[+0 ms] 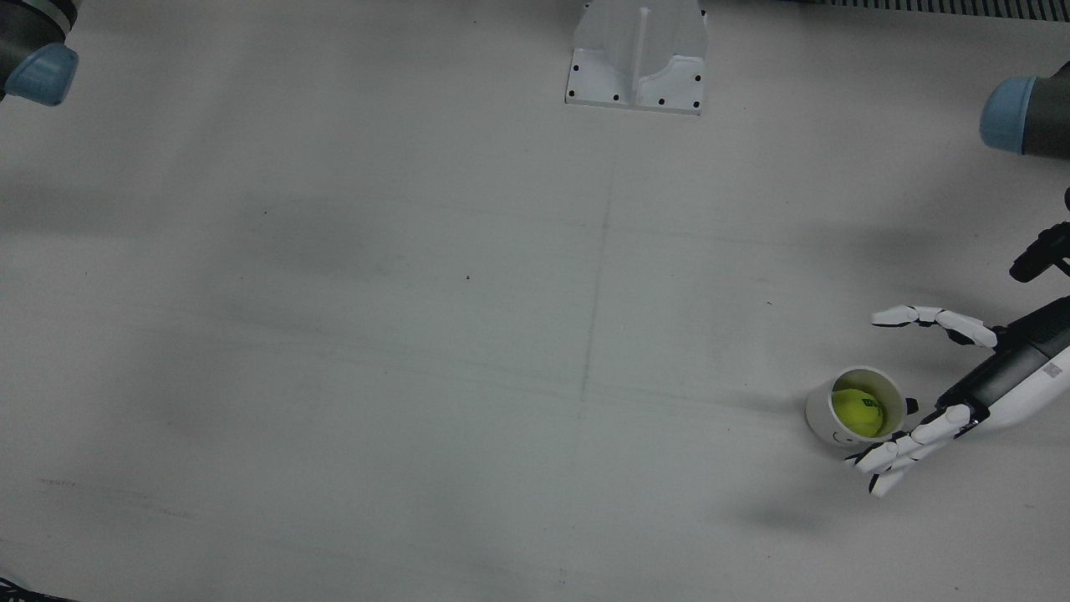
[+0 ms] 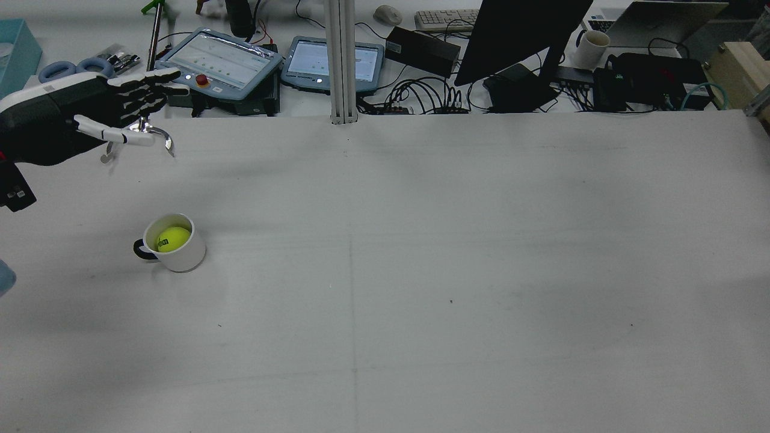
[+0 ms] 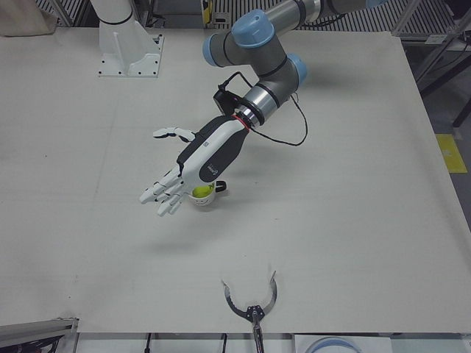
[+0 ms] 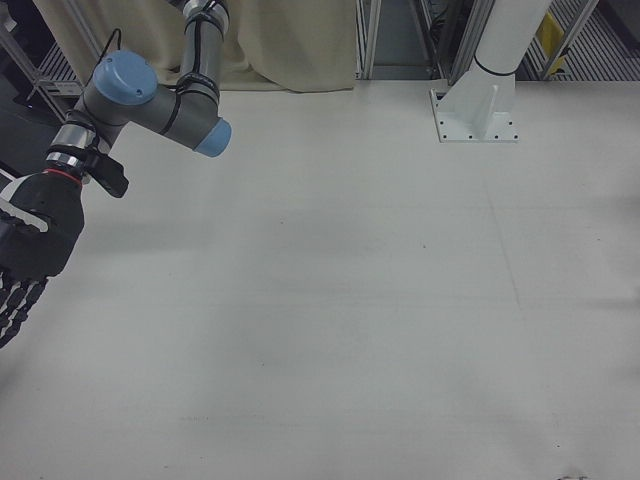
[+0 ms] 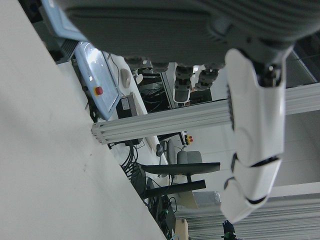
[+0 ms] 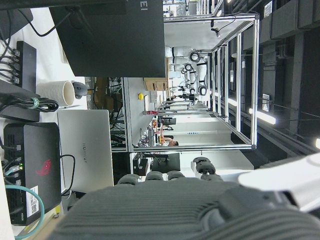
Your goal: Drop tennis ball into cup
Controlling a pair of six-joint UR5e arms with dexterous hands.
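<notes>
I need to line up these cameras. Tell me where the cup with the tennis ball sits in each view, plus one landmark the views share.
Front view: cup, lower right, tennis ball inside.
Rear view: cup, left of centre.
Left-front view: cup near centre, partly hidden under the left hand.
Right-front view: not in it.
Left hand view: not in it.
Right hand view: not in it.
Shared landmark: the open left hand beside the cup.

A white mug point(image 2: 176, 251) is standing on the pale grey table point(image 2: 421, 270) well in from its left edge, and a white pedestal base point(image 1: 635, 58) is sitting at the robot's side.
</notes>
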